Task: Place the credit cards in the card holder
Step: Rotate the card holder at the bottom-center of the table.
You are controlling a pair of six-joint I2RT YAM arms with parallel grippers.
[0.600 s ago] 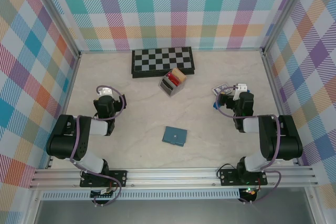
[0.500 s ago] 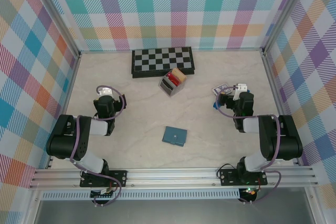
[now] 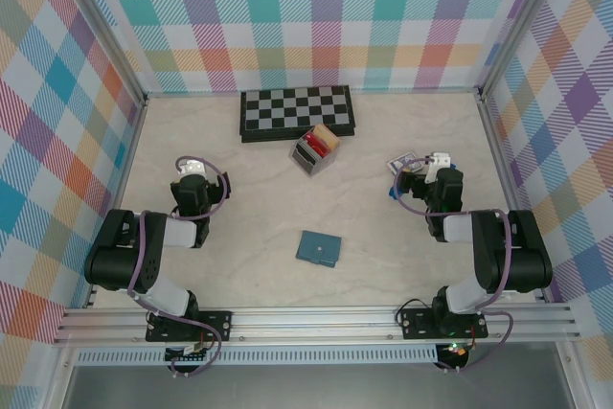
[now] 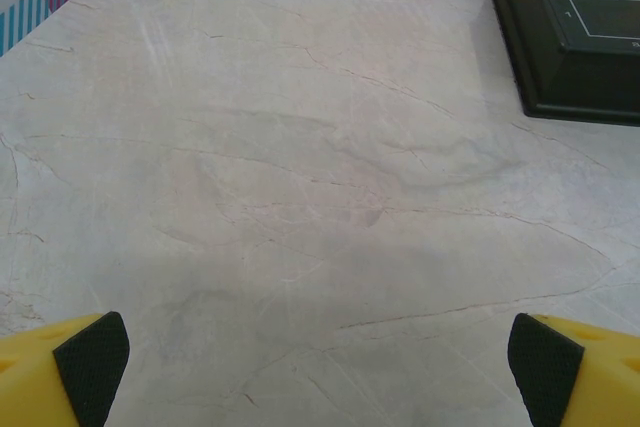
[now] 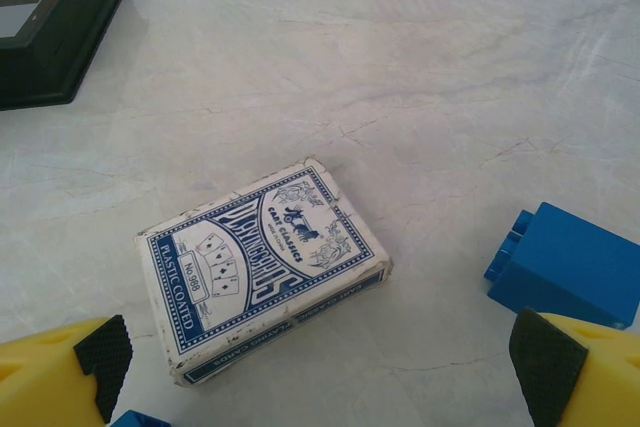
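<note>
Top external: the card holder (image 3: pixel 318 249) lies closed and flat on the table (image 3: pixel 249 208), centre front, between the two arms and well apart from both. The credit cards (image 3: pixel 322 145), red and tan, stand on edge in a grey open box (image 3: pixel 308 158) just in front of the chessboard (image 3: pixel 298 112), well apart from the holder. On the left sits the left gripper (image 3: pixel 192 170), on the right the right gripper (image 3: pixel 436 162); jaw spread is hard to read from up here.

Left wrist: yellow fingers (image 4: pixel 85 357) with black pads sit at the two lower corners, jaws wide apart, bare marbled tabletop between them, chessboard corner at top right.

Right wrist: fingers (image 5: pixel 60 367) spread just as wide, gripping nothing. A blue-and-white playing-card deck (image 5: pixel 262 267) lies flat just ahead of them, and a blue block (image 5: pixel 570 265) is near the right-hand finger. A blue scrap at the bottom edge is possibly a second block, too cropped to say. From above, the deck is a small patch beside the right gripper with its print unreadable.
</note>
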